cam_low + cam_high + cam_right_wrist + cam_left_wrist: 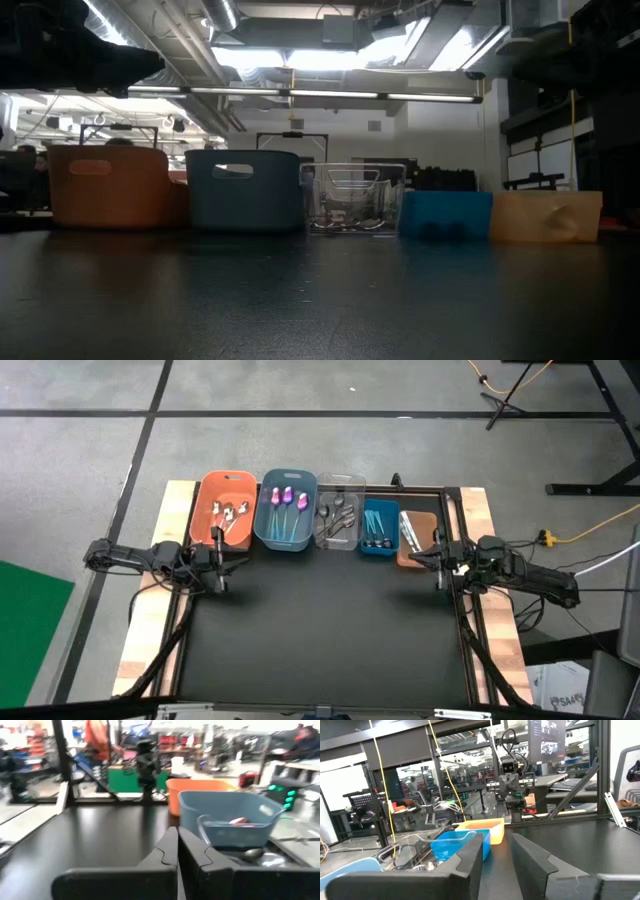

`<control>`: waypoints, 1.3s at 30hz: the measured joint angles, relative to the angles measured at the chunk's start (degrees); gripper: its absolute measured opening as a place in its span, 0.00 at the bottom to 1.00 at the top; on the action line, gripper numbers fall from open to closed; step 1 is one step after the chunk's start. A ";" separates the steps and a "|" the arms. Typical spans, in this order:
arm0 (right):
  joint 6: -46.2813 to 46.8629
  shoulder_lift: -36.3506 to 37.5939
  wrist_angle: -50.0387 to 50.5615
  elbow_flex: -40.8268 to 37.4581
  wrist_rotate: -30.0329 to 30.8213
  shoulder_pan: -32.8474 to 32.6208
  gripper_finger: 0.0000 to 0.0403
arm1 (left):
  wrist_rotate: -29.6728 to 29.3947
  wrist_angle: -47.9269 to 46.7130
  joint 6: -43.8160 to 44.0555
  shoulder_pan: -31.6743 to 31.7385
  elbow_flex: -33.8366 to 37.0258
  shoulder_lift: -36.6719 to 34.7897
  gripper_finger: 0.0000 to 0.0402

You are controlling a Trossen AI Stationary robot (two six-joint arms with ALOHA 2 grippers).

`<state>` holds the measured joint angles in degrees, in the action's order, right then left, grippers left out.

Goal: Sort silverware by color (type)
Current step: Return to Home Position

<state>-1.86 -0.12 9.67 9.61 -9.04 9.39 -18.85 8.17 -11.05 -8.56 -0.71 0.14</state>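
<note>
The left gripper (217, 563), fingers apart, and the right gripper (440, 563), fingers pressed together, both carry nothing. The silverware (285, 500) lies in the bins (288, 546) (five in a row). The likely risk is a careless retreat clipping an end bin.

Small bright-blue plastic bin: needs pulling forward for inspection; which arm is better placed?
Probably right: the right gripper sits near the small bright-blue plastic bin, the left gripper by the orange bin.
</note>
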 joint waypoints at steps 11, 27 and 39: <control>1.58 -0.13 -11.92 -9.18 2.00 0.00 0.00 | 0.03 -0.02 0.02 0.02 0.00 0.00 0.24; 1.56 -0.11 -11.43 -9.18 4.43 0.00 0.00 | 0.03 -0.02 0.01 0.02 0.00 0.00 0.24; 1.56 -0.11 -11.37 -9.18 4.40 0.00 0.00 | 0.04 0.00 0.00 0.02 0.00 0.00 0.24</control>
<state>-0.30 -0.23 -1.69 0.43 -4.64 9.39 -18.81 8.16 -11.05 -8.54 -0.71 0.14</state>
